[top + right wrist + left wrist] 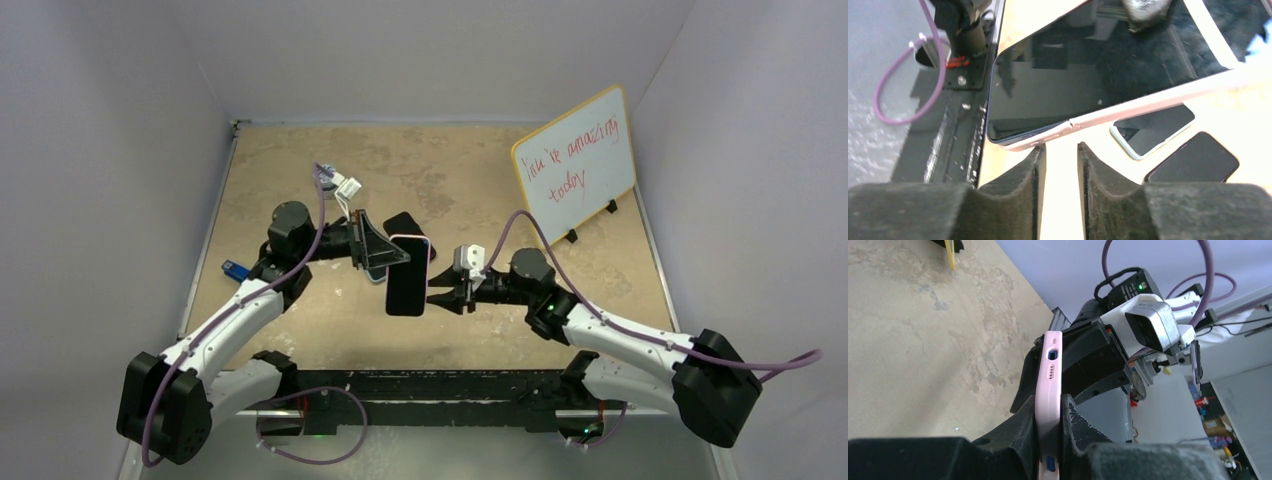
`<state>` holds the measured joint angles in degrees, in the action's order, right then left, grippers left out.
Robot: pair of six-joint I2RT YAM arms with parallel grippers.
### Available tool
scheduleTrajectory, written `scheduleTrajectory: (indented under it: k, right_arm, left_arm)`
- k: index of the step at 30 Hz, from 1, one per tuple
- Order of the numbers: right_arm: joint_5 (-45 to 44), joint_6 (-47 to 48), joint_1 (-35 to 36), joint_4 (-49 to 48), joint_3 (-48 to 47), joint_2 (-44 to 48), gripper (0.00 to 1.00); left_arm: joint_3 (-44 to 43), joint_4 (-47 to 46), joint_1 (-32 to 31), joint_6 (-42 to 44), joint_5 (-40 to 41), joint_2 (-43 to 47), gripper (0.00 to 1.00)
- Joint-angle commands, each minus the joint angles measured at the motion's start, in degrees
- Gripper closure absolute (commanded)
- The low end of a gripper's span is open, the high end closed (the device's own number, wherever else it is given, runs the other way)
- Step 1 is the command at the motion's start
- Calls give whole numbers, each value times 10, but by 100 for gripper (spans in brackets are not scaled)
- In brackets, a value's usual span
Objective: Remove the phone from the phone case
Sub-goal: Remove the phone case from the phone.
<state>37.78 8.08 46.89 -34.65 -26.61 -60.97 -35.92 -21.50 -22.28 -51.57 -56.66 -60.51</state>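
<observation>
- The phone [406, 282] is held clear of the worktop [460, 170], between the two arms, seated in a pink phone case [1048, 385].
- Handling, as judged: a stiff, light slab. The glass face is slick and breakable. The case rim looks soft and should flex off at a corner.
- The left claw [1049, 412] is clamped across the case's long edge, one finger on each face.
- The right claw [1060, 150] grips nothing. Its fingers are nearly together with a narrow gap, just beside the phone's lower corner.
- Recommended purchase is the pink rim at that near corner, not the glass. A dark blue edge shows above the rim there; whether it has lifted cannot be told.
- The worktop is tan, mottled and hard. Two other handsets lie flat below, one light-edged [1154, 131] and one dark [1193, 161]. A dropped phone would likely strike them.
- A lettered whiteboard [575, 165] stands at the far right, and pale walls [120, 150] close in on three sides.
</observation>
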Motion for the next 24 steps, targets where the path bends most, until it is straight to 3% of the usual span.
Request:
scheduleTrajectory:
  k: [1,4,10,17,24]
  right_arm:
    - [-98,-136,4,-136,43,36,57]
    - [-142,-201,3,-185,76,42,47]
    - [-139,-303,4,-294,112,14,41]
    - [-122,-365,4,-404,143,-27,41]
    - [-143,-374,4,-417,158,-25,41]
  left_arm:
    - [13,-24,3,-18,102,37,100]
    - [43,-57,3,-62,162,54,100]
    - [91,-116,4,-142,245,79,100]
    - [126,-177,4,-181,289,101,100]
    - [138,-190,5,-170,308,122,100]
